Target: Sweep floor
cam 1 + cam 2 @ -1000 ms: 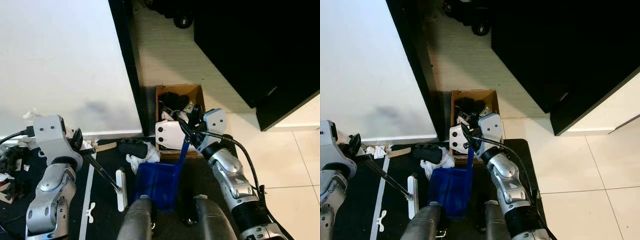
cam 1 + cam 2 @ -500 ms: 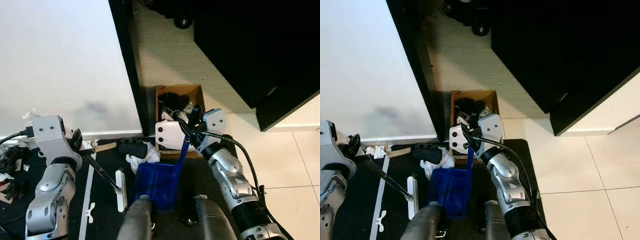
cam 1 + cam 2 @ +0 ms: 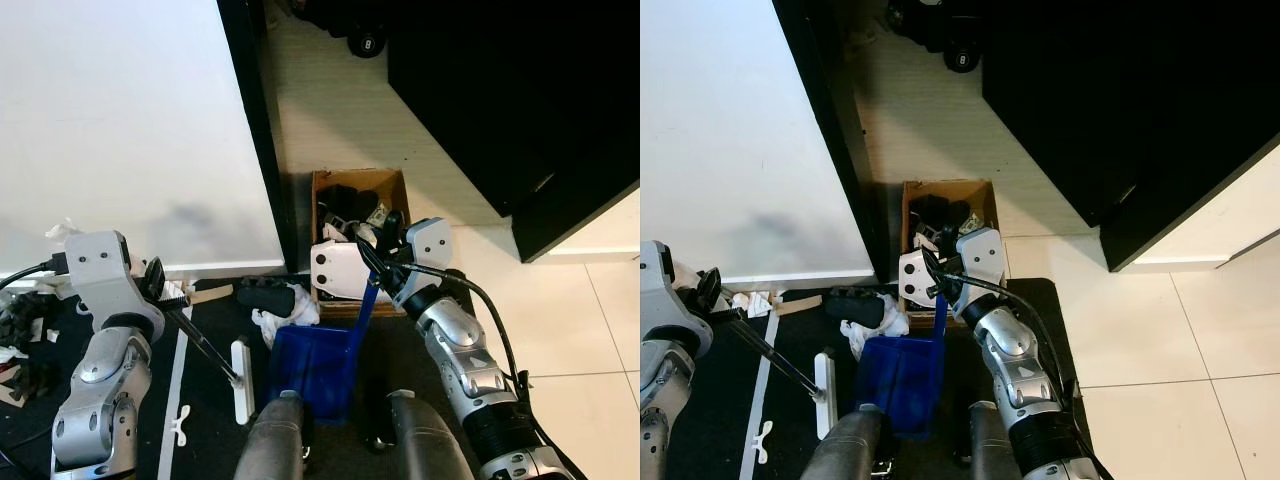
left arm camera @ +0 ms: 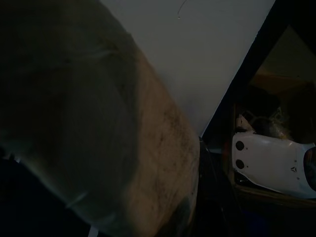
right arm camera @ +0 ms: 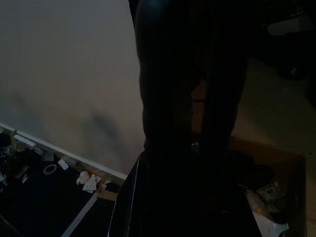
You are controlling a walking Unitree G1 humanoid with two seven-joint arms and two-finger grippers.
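My left gripper [image 3: 158, 284] is shut on the thin black handle of a small broom. Its white head [image 3: 241, 394] rests on the black mat [image 3: 205, 420] to my left. My right gripper [image 3: 379, 262] is shut on the upright handle of a blue dustpan [image 3: 312, 366], in front of a cardboard box. The pan rests on the mat between my arms, just ahead of my knees. A crumpled white paper [image 3: 286, 312] and a black bundle [image 3: 263, 293] lie just beyond the pan's far edge. More scraps [image 3: 758, 299] lie by the skirting.
An open cardboard box [image 3: 393, 183] holding rubbish stands against the black door frame [image 3: 254, 130]. A white wall [image 3: 120, 120] is on the left and a large dark cabinet [image 3: 500, 90] on the right. Pale tiles [image 3: 590, 330] lie to the right; clutter [image 3: 20, 325] sits far left.
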